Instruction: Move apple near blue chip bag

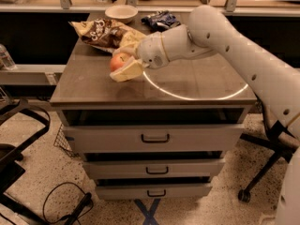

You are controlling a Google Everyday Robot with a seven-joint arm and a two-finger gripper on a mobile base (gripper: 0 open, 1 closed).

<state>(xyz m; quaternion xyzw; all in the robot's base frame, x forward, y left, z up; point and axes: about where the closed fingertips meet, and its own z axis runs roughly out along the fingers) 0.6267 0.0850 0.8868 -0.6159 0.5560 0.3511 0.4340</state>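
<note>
The orange-red apple (118,61) sits between the two pale fingers of my gripper (123,63), on the left part of the brown cabinet top (197,81). One finger (127,71) lies in front of the apple, the other behind it, so the jaws are shut on it. The apple is at or just above the surface. The blue chip bag (160,20) lies at the far edge of the cabinet top, to the right of the white bowl (121,12) and well behind the apple.
A large brown-and-yellow chip bag (105,33) lies just behind the apple. The cabinet has three drawers (154,138) below. A chair base (255,182) stands at the right, another chair (14,139) at the left, and a cable (65,205) lies on the floor.
</note>
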